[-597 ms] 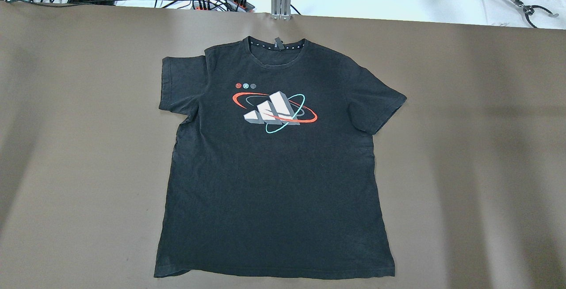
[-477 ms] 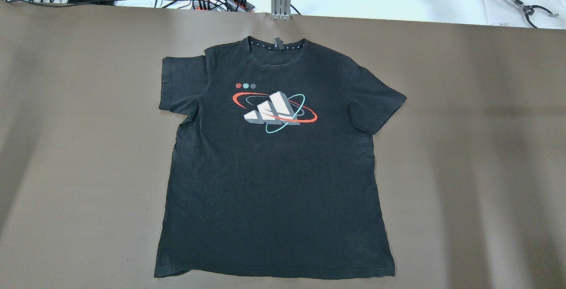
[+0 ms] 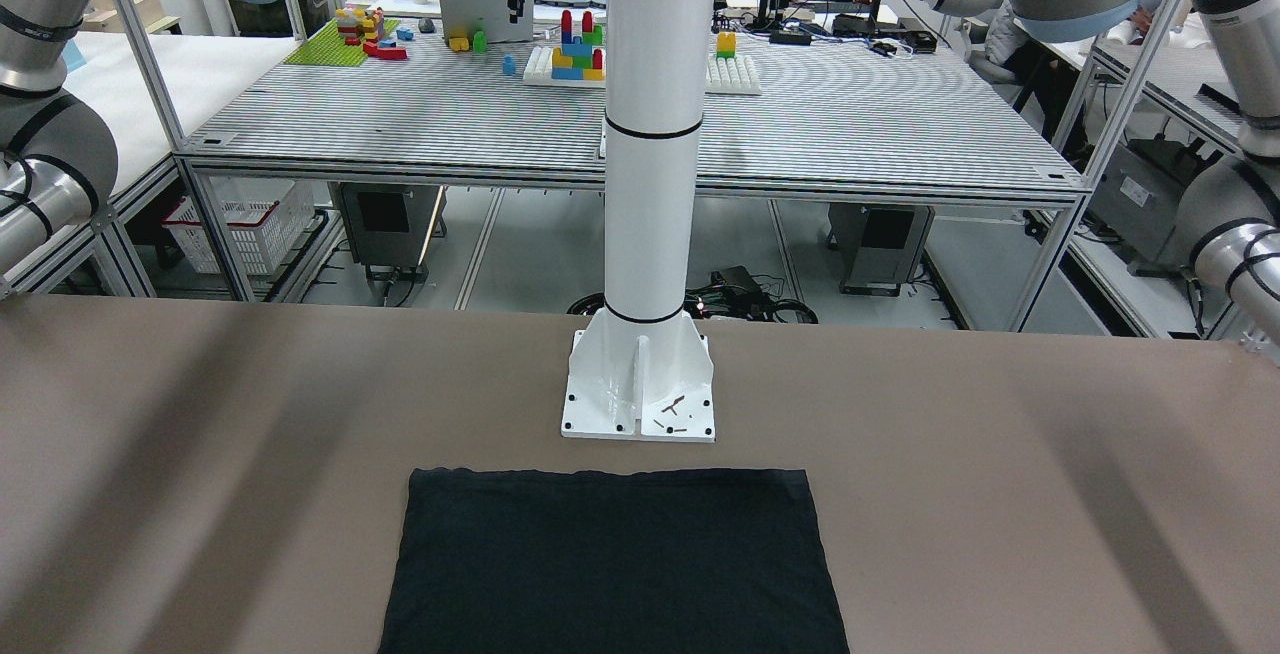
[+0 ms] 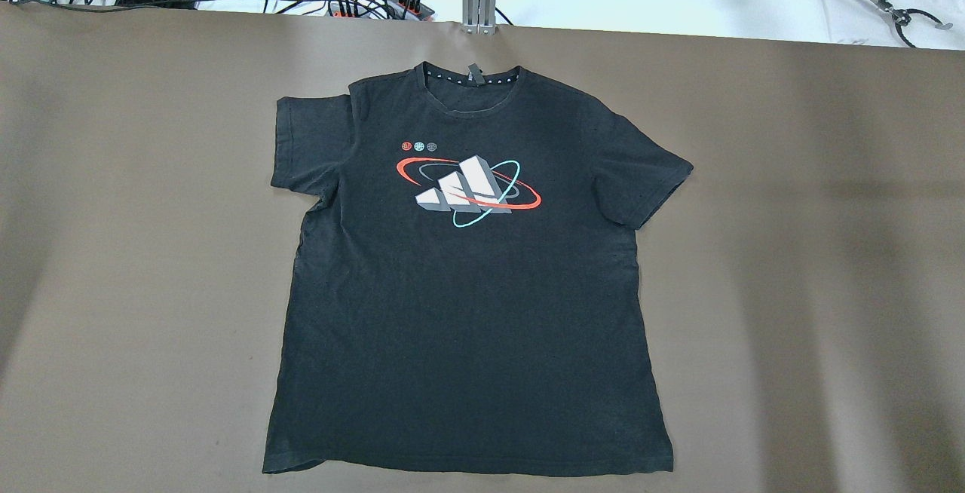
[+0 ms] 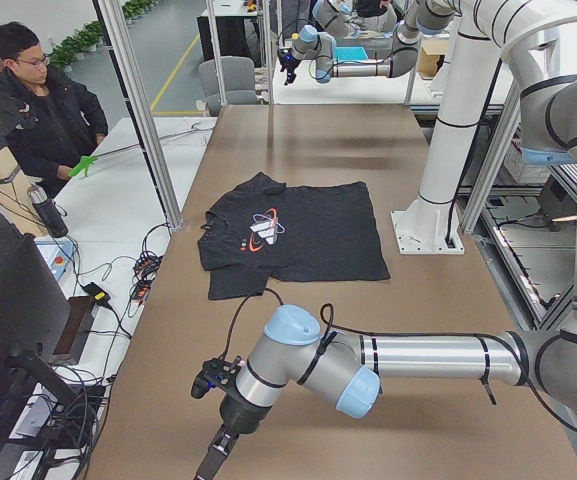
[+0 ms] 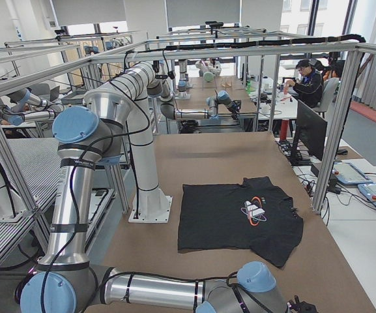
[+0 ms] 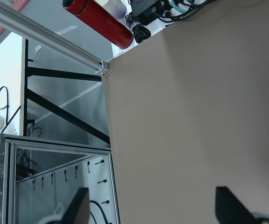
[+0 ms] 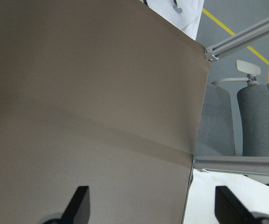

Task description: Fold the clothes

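Nearest us, our left jaws and right jaws both hang spread wide and empty over bare tabletop (image 4: 829,252) at its two ends. They are well apart from the black T-shirt (image 4: 467,312), which we judge leaves it clear for a first fold. It lies flat at mid-table, print up, hem near the white pillar's base plate (image 3: 638,389). Its long axis runs away from us to the collar (image 4: 467,78).
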`<state>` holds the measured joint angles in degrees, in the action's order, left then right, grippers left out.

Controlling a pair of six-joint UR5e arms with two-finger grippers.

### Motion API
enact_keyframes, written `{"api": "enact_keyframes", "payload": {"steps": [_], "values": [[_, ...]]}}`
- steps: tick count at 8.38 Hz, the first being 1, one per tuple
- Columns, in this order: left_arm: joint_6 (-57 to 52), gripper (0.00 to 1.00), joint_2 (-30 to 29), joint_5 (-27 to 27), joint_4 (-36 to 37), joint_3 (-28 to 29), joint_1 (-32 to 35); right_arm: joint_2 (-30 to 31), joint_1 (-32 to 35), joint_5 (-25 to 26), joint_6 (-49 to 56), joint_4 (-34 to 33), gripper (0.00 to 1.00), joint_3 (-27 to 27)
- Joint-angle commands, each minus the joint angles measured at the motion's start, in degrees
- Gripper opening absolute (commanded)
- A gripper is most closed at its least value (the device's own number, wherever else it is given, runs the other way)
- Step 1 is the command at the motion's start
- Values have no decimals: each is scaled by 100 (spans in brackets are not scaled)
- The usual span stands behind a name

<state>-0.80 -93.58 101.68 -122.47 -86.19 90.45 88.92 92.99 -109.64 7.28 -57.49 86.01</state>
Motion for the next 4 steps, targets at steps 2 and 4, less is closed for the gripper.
{"api": "enact_keyframes", "payload": {"steps": [2,4], "values": [[396,94,77,89,-75,-3,-175,-15,-88,-83,-252,54,94,3],[396,94,60,89,-58,-29,-317,-15,-595,-110,-1224,62,94,187]]}}
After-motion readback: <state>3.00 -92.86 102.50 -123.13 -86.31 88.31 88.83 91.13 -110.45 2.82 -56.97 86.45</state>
